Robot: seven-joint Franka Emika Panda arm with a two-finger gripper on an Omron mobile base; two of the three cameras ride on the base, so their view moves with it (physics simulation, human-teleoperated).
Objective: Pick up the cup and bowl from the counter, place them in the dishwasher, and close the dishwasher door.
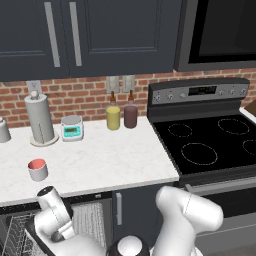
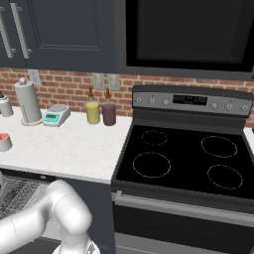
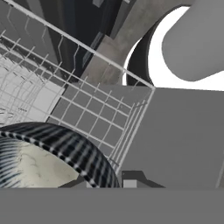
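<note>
The short white-grey cup (image 1: 37, 169), pink inside, stands on the veined marble table (image 1: 100, 160), left of the black glass stovetop (image 1: 210, 142). The hand view shows what the base views hide: the striped dark bowl (image 3: 52, 153) over the dishwasher's white wire rack (image 3: 92, 118), pinched at its rim by the nearly closed hand (image 3: 105, 183).

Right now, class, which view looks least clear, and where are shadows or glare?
Hand view: bowl cropped, wire rack jagged. Left base view: soft shadow beside the cup on the counter, no glare. Right base view: stovetop evenly dark.
</note>
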